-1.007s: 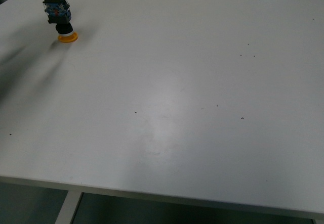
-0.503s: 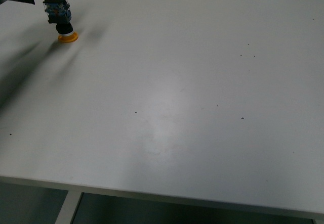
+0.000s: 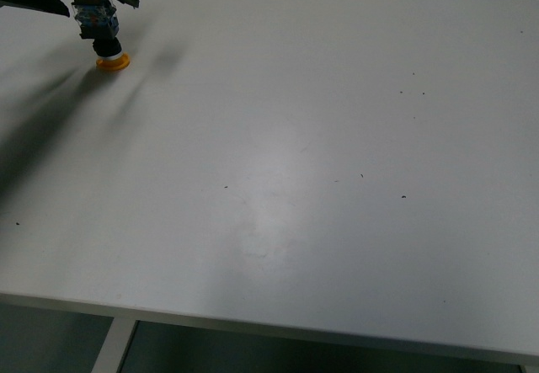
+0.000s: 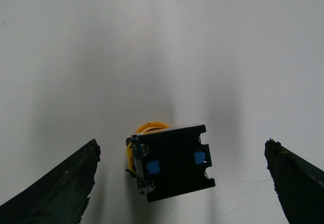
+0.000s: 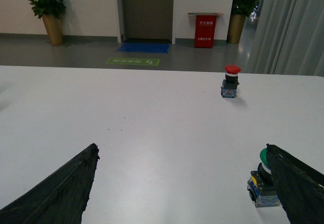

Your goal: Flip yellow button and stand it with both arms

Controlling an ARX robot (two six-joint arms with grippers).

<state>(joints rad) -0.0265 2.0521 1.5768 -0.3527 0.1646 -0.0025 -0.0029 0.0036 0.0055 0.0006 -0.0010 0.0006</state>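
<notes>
Left claw (image 4: 182, 147): wide open, straddling yellow button (image 4: 172, 166), not touching.
Button: cap down on white table (image 3: 295, 179), black body up.
Right claw (image 5: 182, 152): wide open.

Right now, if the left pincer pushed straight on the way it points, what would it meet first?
Probably the yellow button, standing cap-down inside the open left pincer, with the table right behind it.
</notes>
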